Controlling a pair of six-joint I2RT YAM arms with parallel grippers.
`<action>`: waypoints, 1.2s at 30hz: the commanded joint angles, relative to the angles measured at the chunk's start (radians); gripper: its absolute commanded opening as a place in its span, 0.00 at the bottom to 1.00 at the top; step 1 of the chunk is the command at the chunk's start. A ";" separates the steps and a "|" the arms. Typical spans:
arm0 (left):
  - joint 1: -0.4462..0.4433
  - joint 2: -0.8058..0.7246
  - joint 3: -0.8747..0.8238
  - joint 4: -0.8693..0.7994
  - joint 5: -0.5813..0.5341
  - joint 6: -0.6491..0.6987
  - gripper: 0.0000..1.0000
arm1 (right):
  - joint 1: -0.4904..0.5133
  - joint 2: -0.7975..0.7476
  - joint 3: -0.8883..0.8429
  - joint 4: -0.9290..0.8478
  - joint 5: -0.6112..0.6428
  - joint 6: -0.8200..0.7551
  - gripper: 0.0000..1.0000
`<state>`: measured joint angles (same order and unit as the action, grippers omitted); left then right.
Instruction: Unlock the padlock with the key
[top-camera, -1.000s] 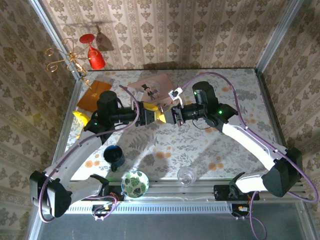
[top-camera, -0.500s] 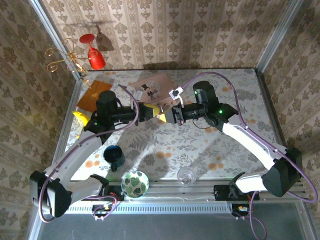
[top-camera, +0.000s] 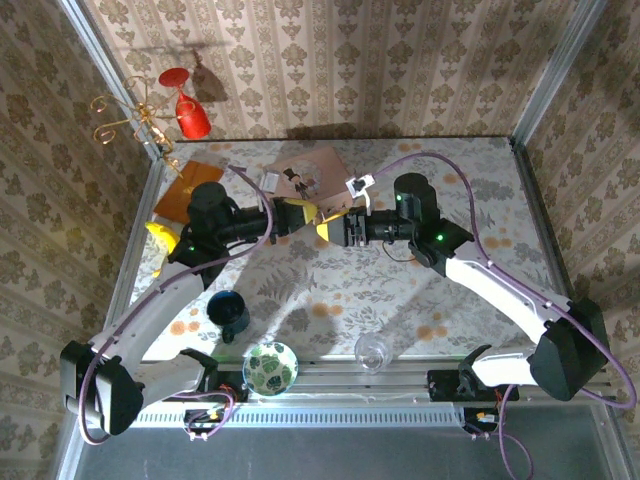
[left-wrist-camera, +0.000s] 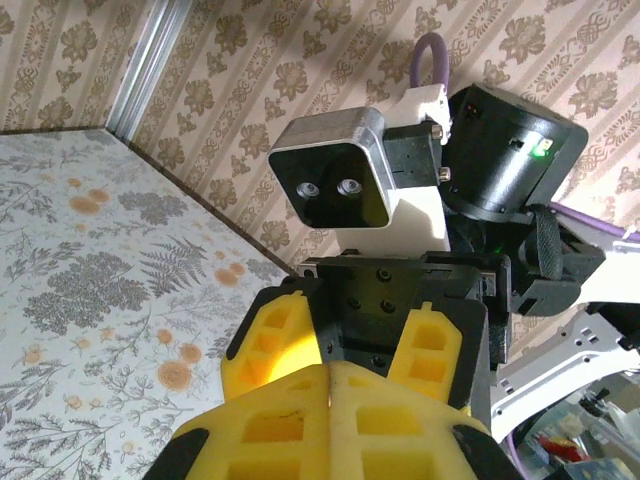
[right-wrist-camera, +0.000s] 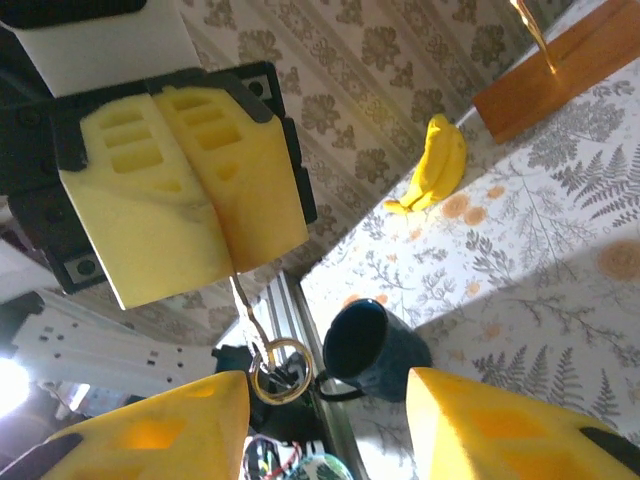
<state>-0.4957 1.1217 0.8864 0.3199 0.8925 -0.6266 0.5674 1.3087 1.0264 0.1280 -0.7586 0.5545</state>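
Observation:
My left gripper (top-camera: 298, 213) is shut on the key. In the right wrist view its yellow fingers (right-wrist-camera: 190, 190) press together, the thin key shaft (right-wrist-camera: 241, 300) sticks out below them, and a metal ring (right-wrist-camera: 279, 370) hangs from its end. My right gripper (top-camera: 327, 231) faces it tip to tip above the table's middle. It is open, its fingertips (right-wrist-camera: 150, 430) apart on either side of the ring and touching nothing. In the left wrist view my left gripper (left-wrist-camera: 328, 378) is closed, with the right one's spread fingers (left-wrist-camera: 275, 330) just beyond. The padlock is out of view.
A pink picture-lidded box (top-camera: 315, 172) lies behind the grippers. A dark blue mug (top-camera: 228, 312), a patterned bowl (top-camera: 270, 367) and a clear glass (top-camera: 372, 350) stand near the front edge. A banana (top-camera: 158, 240) and an orange board (top-camera: 185, 190) lie at the left.
The left gripper has shut on the key and the right gripper has opened and let go of it. Both have shifted slightly towards the back.

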 joint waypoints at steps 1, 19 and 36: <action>0.005 -0.004 -0.014 0.080 -0.006 -0.052 0.00 | 0.000 -0.017 -0.024 0.171 0.017 0.058 0.47; 0.004 0.036 -0.039 0.217 -0.019 -0.147 0.00 | 0.024 0.032 -0.018 0.309 -0.004 0.105 0.43; 0.023 0.027 -0.060 0.276 -0.046 -0.189 0.00 | 0.025 0.031 -0.018 0.289 0.002 0.104 0.21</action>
<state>-0.4828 1.1576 0.8356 0.5488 0.8589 -0.7975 0.5880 1.3441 0.9997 0.4080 -0.7517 0.6621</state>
